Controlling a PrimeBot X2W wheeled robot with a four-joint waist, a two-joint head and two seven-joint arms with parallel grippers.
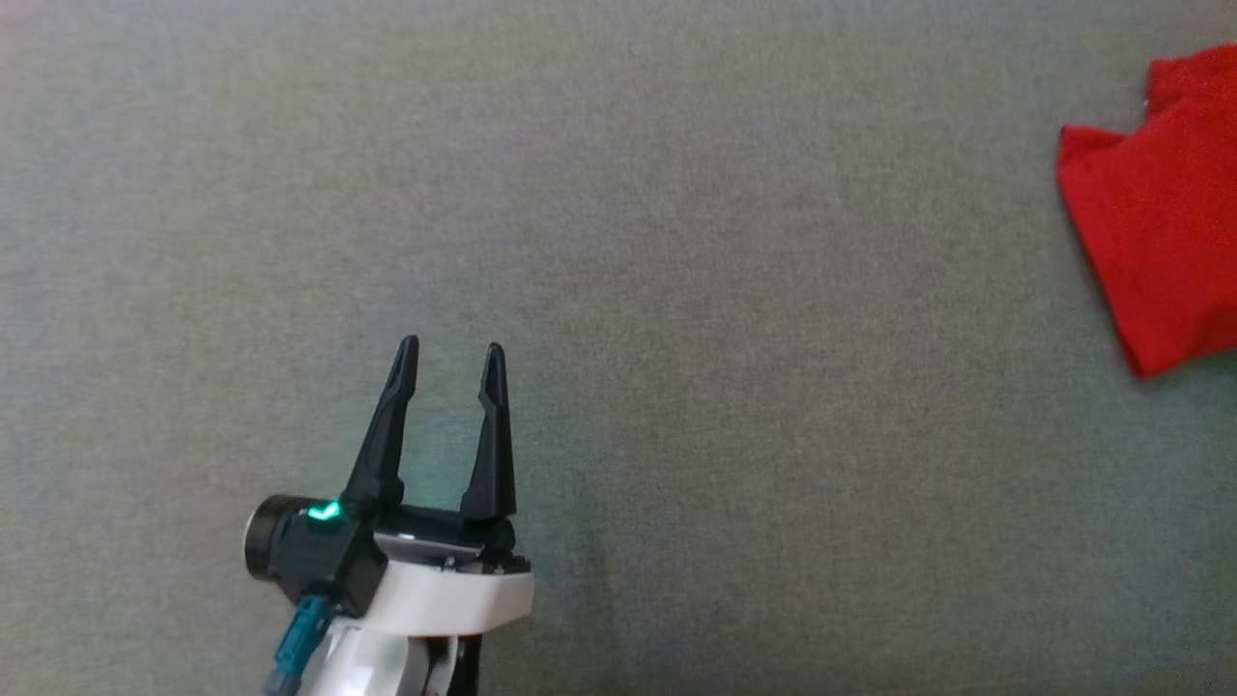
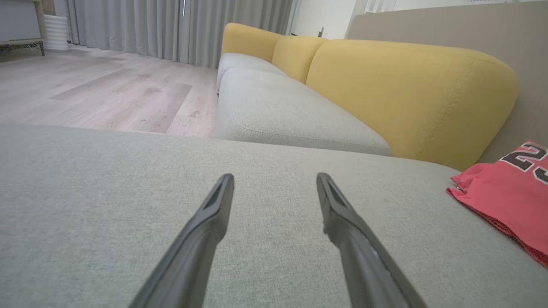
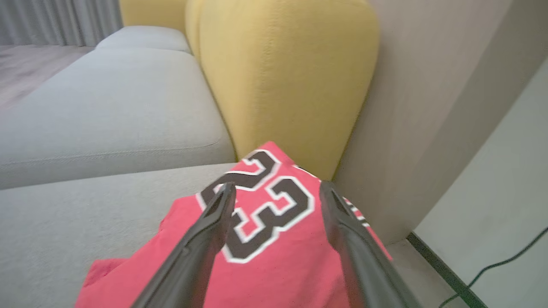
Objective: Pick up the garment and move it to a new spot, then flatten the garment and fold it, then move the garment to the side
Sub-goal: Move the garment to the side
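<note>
The garment (image 1: 1165, 217) is a red jersey with a black and white number 23, lying folded on the grey cushion at the far right edge of the head view. It also lies at the right of the left wrist view, garment (image 2: 509, 196). My left gripper (image 1: 451, 360) hovers open over bare cushion, far left of the jersey, fingers empty (image 2: 275, 184). In the right wrist view my right gripper (image 3: 276, 190) stands open just above the garment (image 3: 274, 256), its two fingers apart over the printed number, nothing pinched between them.
Grey sofa seat (image 1: 676, 242) spreads under both arms. Yellow back cushions (image 2: 406, 90) rise behind it, and a beige wall panel (image 3: 419, 107) stands right of the jersey. Wooden floor (image 2: 98, 90) lies beyond the seat's edge. A black cable (image 3: 501, 267) trails on the floor.
</note>
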